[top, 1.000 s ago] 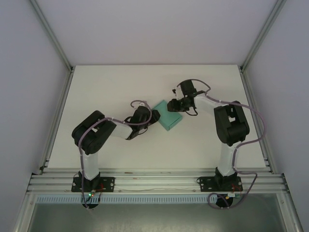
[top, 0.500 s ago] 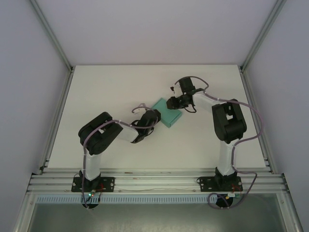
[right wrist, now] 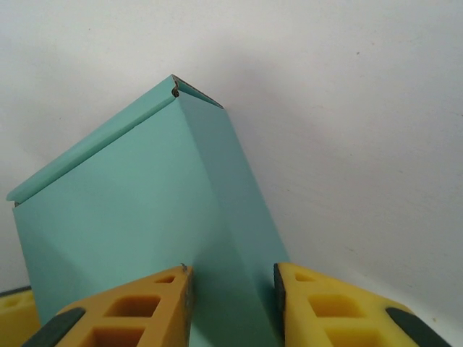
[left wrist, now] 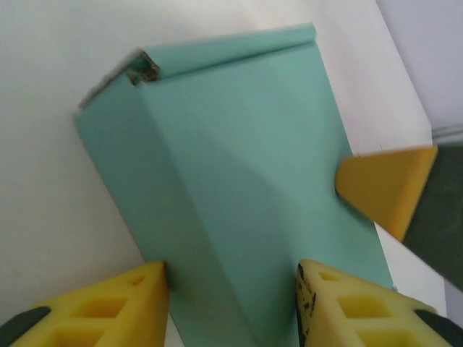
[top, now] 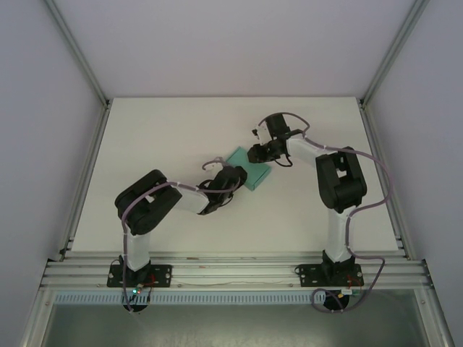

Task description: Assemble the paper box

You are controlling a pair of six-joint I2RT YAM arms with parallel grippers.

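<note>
Here, the left end effector [left wrist: 231,271] is found at the near-left corner of the paper box [top: 252,172]. Its fingers are spread astride that corner, one beside the lower side edge and the other over the top face, and no clamping can be made out. The box is lying on the white surface [top: 159,130], folded into a shallow shape and set diagonally between the two arms. In the left wrist view its long edges are seen running away from the fingers towards the box's far end, where a folded flap edge stands slightly raised with a small gap at one corner. At the far-right side of the box the right end effector [right wrist: 231,267] is placed. Its fingers are held closer together with a long fold of the box between them, and whether the card is pinched cannot be told. Neither arm can be called the nearer, since both are at the box. The coming move is judged to depend on that raised end, which lies straight ahead of the left fingers.
</note>
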